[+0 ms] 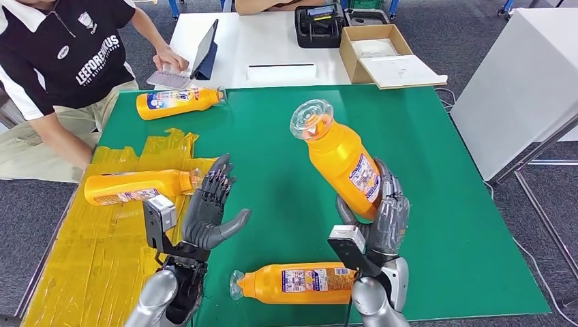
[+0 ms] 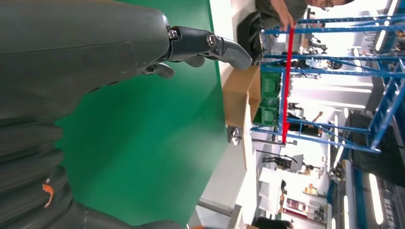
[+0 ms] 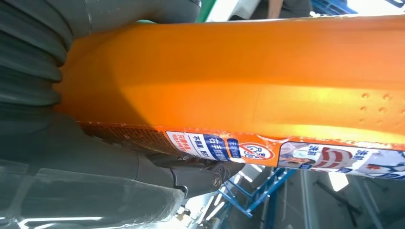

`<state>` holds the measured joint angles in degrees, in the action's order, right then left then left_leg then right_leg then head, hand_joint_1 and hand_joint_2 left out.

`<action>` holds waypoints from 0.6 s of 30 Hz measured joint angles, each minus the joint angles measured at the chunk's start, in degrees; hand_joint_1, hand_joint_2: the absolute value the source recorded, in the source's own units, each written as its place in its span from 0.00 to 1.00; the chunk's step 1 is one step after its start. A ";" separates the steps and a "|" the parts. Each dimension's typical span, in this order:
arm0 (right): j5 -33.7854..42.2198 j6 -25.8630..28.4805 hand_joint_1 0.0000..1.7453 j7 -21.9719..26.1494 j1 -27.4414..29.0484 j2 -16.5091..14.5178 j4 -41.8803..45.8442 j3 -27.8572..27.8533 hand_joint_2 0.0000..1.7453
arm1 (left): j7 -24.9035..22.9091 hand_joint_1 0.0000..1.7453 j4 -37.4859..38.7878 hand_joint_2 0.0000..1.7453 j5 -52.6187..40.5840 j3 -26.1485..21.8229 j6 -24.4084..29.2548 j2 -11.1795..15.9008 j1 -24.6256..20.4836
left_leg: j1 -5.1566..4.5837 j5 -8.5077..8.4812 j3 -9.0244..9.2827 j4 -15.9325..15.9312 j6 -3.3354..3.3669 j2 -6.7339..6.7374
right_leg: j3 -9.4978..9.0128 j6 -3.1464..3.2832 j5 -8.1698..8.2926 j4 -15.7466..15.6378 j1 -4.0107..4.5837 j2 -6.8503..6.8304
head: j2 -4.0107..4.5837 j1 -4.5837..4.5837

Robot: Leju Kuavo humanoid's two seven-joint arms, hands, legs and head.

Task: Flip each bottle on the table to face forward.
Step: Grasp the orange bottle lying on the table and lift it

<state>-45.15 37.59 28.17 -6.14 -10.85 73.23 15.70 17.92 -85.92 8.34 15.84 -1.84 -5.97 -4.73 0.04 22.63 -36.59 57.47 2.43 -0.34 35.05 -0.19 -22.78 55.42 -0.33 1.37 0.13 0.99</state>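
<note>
Head view: the orange plastic detergent bottle with a clear cap [image 1: 339, 158] is held at centre frame above the green worktop [image 1: 443, 204], tilted, cap uppermost. It is judged rigid, smooth and moderately heavy, best taken at mid-body. The right hand [image 1: 382, 214] fingers [image 1: 390, 187] are wrapped round its lower body; the left hand [image 1: 211, 208] is spread, empty.

left hand [image 1: 213, 208] spread, right hand [image 1: 383, 214] gripping

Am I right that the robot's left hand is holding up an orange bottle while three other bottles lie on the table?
Not quite: the right hand holds up the orange bottle, as the head view shows. The left hand is open and holds nothing. Three other bottles do lie on the table.
</note>
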 joint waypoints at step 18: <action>5.92 -0.04 1.00 1.86 -7.18 -4.91 -12.26 6.25 1.00 | -0.11 0.00 -5.31 1.00 0.98 2.07 0.05 0.00 1.53 | 0.01 -0.01 -0.01 0.00 0.00 0.05 | 0.02 0.00 0.00 0.01 0.00 0.05 | 0.00 -0.01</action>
<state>-39.23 37.55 30.03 -13.32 -15.76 60.96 21.95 17.81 -91.23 9.32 17.91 -1.79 -5.97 -3.20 0.05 22.62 -36.61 57.47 2.43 -0.30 35.07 -0.19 -22.77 55.43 -0.33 1.42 0.13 0.98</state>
